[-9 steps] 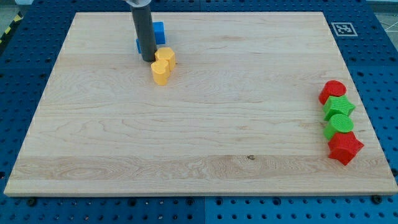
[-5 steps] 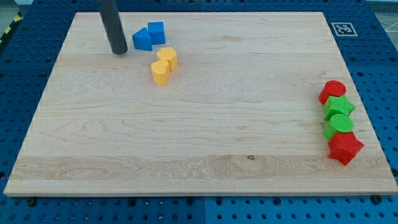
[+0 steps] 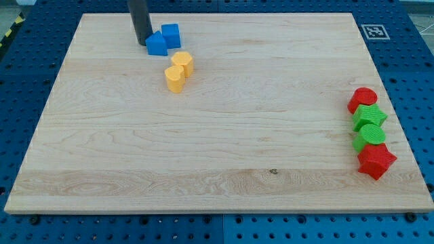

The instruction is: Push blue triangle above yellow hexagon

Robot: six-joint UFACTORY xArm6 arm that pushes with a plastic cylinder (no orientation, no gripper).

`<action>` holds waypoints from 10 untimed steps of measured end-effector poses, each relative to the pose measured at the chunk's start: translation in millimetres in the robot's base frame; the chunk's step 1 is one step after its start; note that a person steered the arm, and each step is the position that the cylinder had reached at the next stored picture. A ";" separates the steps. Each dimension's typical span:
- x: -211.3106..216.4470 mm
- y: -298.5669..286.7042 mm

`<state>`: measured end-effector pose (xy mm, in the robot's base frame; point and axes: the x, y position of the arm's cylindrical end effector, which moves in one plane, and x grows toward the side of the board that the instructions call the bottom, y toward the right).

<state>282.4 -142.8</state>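
The blue triangle [image 3: 156,43] lies near the view's top left, touching a blue cube [image 3: 171,34] on its upper right. Below and right of them sit two yellow blocks pressed together: one [image 3: 182,63] upper right, one [image 3: 175,78] lower left; the upper right one is the hexagon. My tip [image 3: 142,43] stands right against the blue triangle's left side, and the dark rod rises out of the view's top.
At the view's right edge stands a column of blocks: a red cylinder [image 3: 363,99], a green star-like block [image 3: 369,117], a green cylinder [image 3: 370,135] and a red star-like block [image 3: 376,161]. A fiducial tag [image 3: 373,31] marks the board's top right corner.
My tip went from between the blue and yellow blocks out to the left, then came back right and up against the blue triangle's left side. The blocks barely shifted.
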 end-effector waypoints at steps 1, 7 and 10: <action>9.8 1.8; 13.0 54.5; 6.8 55.2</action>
<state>289.3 -87.6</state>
